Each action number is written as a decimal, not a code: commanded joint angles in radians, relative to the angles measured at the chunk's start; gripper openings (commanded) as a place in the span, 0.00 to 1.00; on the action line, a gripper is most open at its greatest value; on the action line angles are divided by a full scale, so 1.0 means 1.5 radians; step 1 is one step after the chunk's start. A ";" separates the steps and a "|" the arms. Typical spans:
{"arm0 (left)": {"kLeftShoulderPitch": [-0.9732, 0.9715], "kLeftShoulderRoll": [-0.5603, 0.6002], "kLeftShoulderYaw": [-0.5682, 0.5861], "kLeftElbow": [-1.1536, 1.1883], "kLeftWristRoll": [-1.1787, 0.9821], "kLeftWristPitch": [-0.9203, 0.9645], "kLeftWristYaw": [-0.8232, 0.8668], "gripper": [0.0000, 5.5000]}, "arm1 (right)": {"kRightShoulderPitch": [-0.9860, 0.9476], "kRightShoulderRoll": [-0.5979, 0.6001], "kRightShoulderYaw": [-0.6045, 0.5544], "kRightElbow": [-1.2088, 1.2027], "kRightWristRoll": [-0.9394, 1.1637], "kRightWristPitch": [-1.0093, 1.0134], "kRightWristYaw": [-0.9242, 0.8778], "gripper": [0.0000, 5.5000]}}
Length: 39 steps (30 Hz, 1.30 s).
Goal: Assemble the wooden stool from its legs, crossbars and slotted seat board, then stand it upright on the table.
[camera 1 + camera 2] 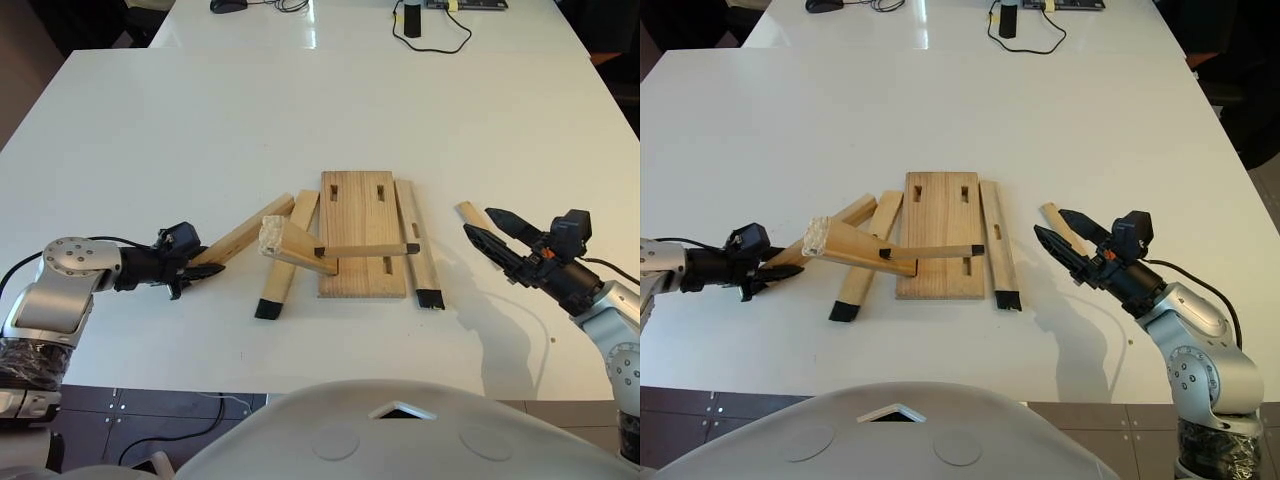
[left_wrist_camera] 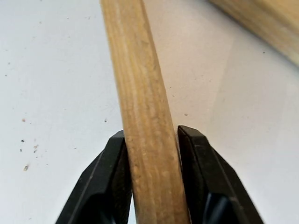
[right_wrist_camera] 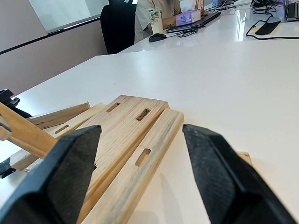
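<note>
We count one slotted seat board (image 1: 360,220), four legs (image 1: 424,270), two of them black-tipped, and two crossbars (image 1: 365,250), on one table (image 1: 300,110).

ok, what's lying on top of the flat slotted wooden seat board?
A thin wooden crossbar crosses the seat board; a tapered wooden leg overlaps its left edge. Board surface beneath them is hidden.

Bright, even overhead light washes the glossy white counter (image 1: 150,130), with a glare streak on the second white counter (image 1: 330,30) at the far side. The right end effector (image 1: 479,220) casts a soft, broad shadow toward the near edge. In the left wrist view the light wooden bar (image 2: 145,116) is crisp, the pale plank (image 2: 266,23) behind it blurred. The right wrist view's close black fingers (image 3: 70,172) look possibly out of focus.
</note>
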 commanded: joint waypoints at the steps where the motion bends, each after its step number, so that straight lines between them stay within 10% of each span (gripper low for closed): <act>1: -0.012 -0.020 -0.011 0.019 0.025 0.002 0.031 0.20 | -0.014 -0.010 -0.009 0.004 -0.002 0.000 0.001 0.58; 20: -0.342 -0.295 0.049 -0.061 0.015 -0.062 0.349 0.20 | -0.309 -0.021 -0.082 0.056 0.105 0.064 -0.131 0.58; 29: -0.508 -0.411 -0.010 0.019 0.123 -0.383 0.438 0.20 | -0.523 -0.004 0.010 0.034 0.150 0.123 -0.213 0.69; 39: -0.506 -0.441 -0.065 0.018 0.128 -0.439 0.406 0.20 | -0.566 -0.003 0.101 -0.007 0.138 0.130 -0.162 0.72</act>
